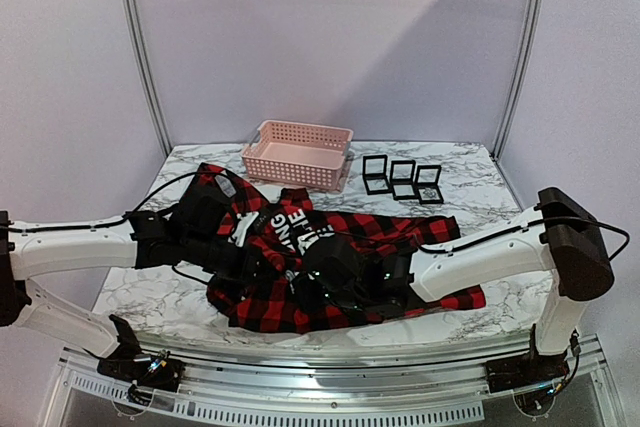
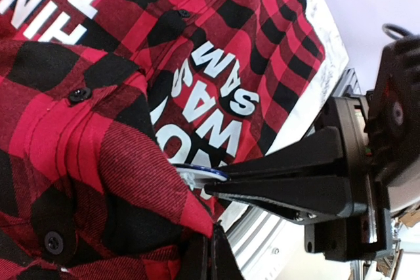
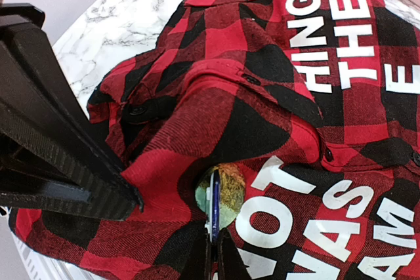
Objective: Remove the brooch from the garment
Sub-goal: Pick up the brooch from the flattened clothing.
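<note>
Right gripper (image 3: 211, 244) pinches the brooch (image 3: 222, 195) — left gripper (image 2: 205, 246) clamps the garment (image 2: 98, 129).

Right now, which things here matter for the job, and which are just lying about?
In the job: red-and-black plaid flannel shirt, round greenish brooch, left gripper, right gripper.
Lying about: pink plastic basket, three small black boxes.

Shirt (image 3: 216, 90): soft matt woven cloth, slightly fuzzy; its letters (image 3: 341, 31) are smooth flat print, its buttons (image 2: 79, 94) glossy plastic. Brooch (image 3: 223, 193): shiny rim, mottled face. Left tool (image 2: 209, 247) and right tool (image 3: 213, 244): matt black ribbed plastic. Worktop (image 1: 470, 172): polished marble look. Basket (image 1: 295, 169): matt pink plastic.
</note>
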